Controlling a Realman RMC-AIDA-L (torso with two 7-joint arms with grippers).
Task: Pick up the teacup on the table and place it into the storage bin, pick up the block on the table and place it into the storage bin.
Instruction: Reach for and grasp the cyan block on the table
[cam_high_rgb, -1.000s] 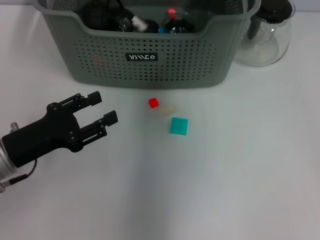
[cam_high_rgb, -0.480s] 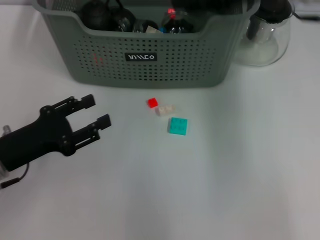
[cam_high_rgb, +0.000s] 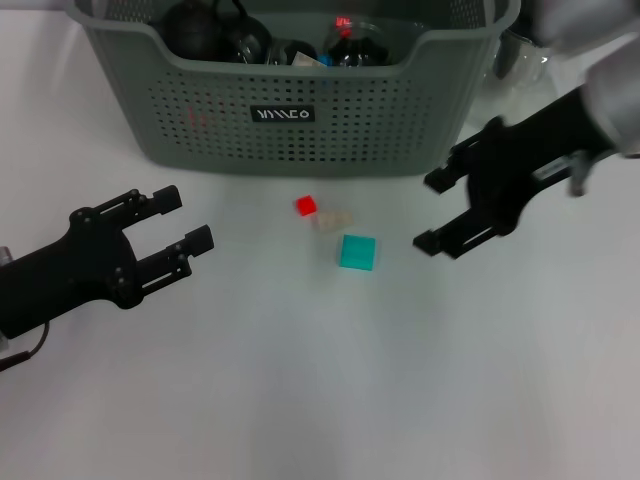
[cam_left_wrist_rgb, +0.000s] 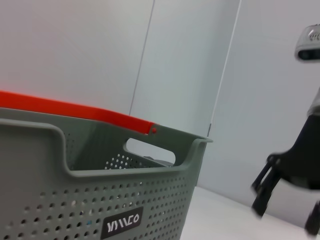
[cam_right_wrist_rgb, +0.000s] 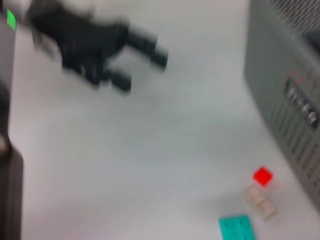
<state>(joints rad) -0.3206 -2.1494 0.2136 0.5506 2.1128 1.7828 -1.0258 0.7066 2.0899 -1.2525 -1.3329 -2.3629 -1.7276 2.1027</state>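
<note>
Blocks, red (cam_high_rgb: 306, 205), cream (cam_high_rgb: 331, 220) and teal (cam_high_rgb: 357, 251), are seen before the storage bin (cam_high_rgb: 290, 110), flanked by the spread left gripper (cam_high_rgb: 178, 220) and spread right gripper (cam_high_rgb: 432, 211); descent onto one is judged next.

Newly entered from the upper right of the head view: black right gripper (cam_high_rgb: 437, 209), fingers spread, just right of the teal square block (cam_high_rgb: 357, 251). Shifted slightly left and lower: black left gripper (cam_high_rgb: 185, 217), likewise spread.
</note>
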